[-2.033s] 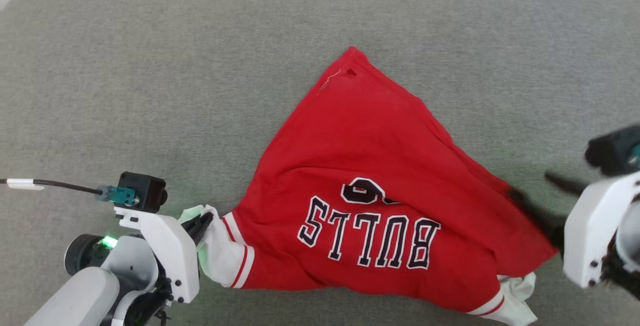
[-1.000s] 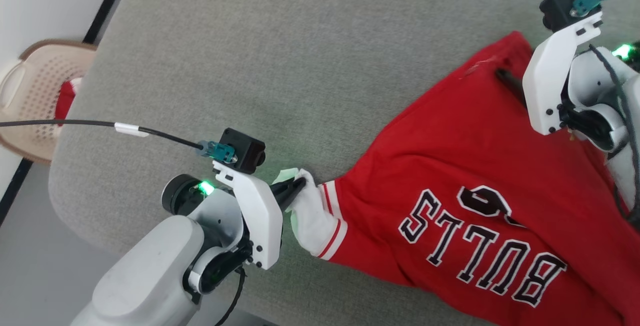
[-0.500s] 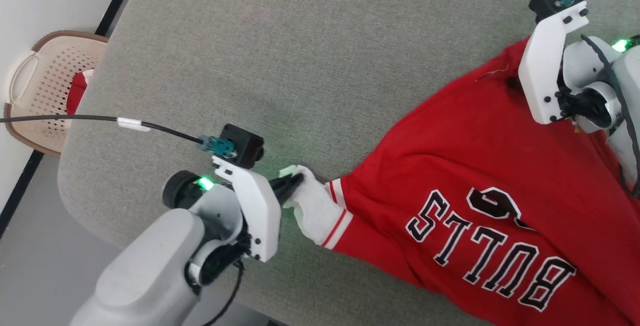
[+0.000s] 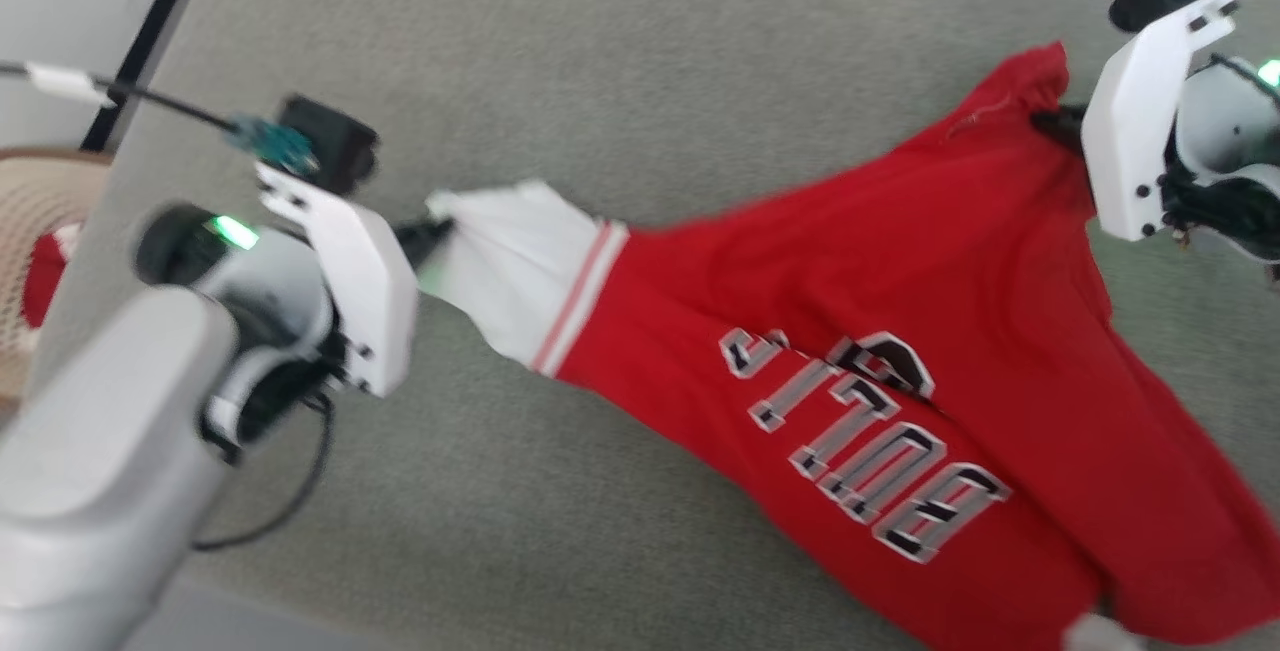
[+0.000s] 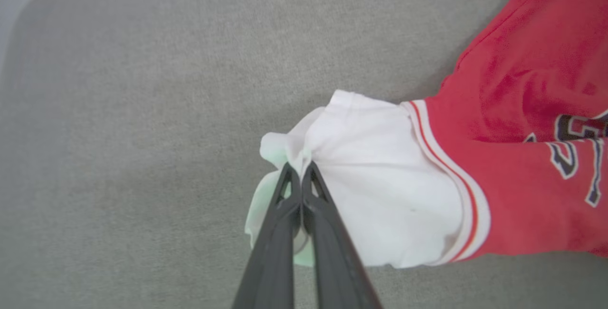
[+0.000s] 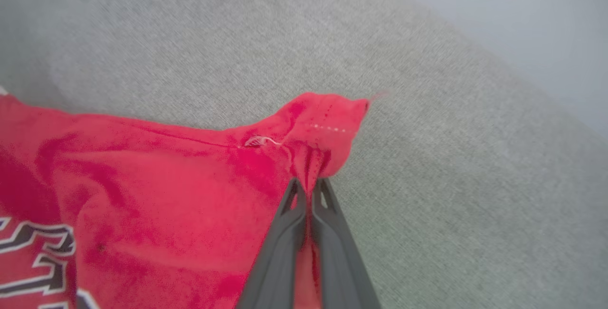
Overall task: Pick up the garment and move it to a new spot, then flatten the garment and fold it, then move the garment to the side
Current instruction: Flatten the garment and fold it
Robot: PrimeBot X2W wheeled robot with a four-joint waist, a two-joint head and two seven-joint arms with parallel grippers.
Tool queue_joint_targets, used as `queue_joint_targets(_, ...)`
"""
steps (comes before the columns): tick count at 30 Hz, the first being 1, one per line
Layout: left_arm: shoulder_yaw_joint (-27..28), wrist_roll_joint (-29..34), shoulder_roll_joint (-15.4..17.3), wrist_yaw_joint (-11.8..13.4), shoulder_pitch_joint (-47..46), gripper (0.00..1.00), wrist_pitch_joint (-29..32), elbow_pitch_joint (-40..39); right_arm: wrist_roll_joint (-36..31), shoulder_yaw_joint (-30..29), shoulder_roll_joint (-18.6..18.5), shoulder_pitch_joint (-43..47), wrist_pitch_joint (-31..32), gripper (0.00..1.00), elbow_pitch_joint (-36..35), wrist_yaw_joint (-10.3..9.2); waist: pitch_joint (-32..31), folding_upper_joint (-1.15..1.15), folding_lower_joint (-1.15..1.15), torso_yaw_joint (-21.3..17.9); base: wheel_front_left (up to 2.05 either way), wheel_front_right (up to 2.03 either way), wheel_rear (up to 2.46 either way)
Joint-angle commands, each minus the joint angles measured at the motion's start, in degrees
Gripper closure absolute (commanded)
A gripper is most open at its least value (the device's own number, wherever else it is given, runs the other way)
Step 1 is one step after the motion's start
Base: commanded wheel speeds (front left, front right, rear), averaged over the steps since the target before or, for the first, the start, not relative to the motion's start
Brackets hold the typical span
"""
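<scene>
While my left gripper (image 4: 437, 227) pinches the jersey (image 4: 880, 261) at centre left, my right gripper (image 4: 1052, 117) clamps its red corner upper right, its length stretched between.

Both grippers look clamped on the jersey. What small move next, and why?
Probably raise both arms together to lift the garment off the grey cushion: the left gripper is shut on its white lining, the right gripper on a red corner, cloth stretched between them.
</scene>
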Motion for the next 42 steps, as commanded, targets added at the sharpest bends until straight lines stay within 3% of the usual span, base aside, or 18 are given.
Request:
queue_joint_targets(1, 0.7, 0.9, 1.3, 0.1, -1.9, 1.0, 1.0, -0.3, 1.2, -0.4, -0.7, 0.4, -1.3, 1.0, -1.4, 0.0, -2.0, 0.0, 0.0, -2.5, 0.0, 0.0, 0.0)
queue_joint_targets(12, 2.2, 2.6, 8.1, -1.0, -13.8, 1.0, 10.6, 0.1, 0.3, -8.0, -5.4, 3.4, -6.4, 1.0, -13.0, 0.0, -7.7, 0.0, 0.0, -10.1, 0.0, 0.0, 0.0)
queue_joint_targets(16, 2.4, 3.8, 8.2, -1.6, -17.8, 1.0, 11.3, 1.9, -1.7, -12.0, -5.1, 4.2, -6.0, 1.0, -15.1, 0.0, -8.6, 0.0, 0.0, -11.9, 0.0, 0.0, 0.0)
queue_joint_targets(22, 1.5, 7.2, 6.1, -3.1, -23.4, 1.0, 6.8, 5.9, -5.8, -17.7, -2.4, 3.5, -7.1, 1.0, -13.1, 0.0, -8.2, 0.0, 0.0, -12.9, 0.0, 0.0, 0.0)
queue_joint_targets(28, 0.9, 13.5, 1.7, -4.1, -32.8, 1.0, -4.6, 14.8, -15.2, -23.5, 2.4, -1.6, -15.2, 1.0, -5.8, -0.01, -5.8, 0.0, 0.0, -13.7, 0.0, 0.0, 0.0)
queue_joint_targets(37, 2.1, 25.0, -2.2, 0.6, -45.6, 1.0, -34.0, 25.1, -32.6, -29.0, 10.0, -9.9, -37.7, 1.0, 2.9, -0.01, -3.8, 0.0, 0.0, -13.9, 0.0, 0.0, 0.0)
queue_joint_targets(40, 1.5, 25.7, -2.8, -0.8, -45.8, 1.0, -39.0, 26.9, -34.6, -28.3, 11.1, -9.9, -40.1, 1.0, 5.2, -0.01, -3.9, 0.0, 0.0, -13.5, 0.0, 0.0, 0.0)
queue_joint_targets(42, -0.2, 24.4, -2.8, -3.3, -42.3, 1.0, -38.4, 28.6, -33.2, -25.8, 11.6, -7.1, -39.1, 1.0, 6.9, -0.01, -4.2, 0.0, 0.0, -13.0, 0.0, 0.0, 0.0)
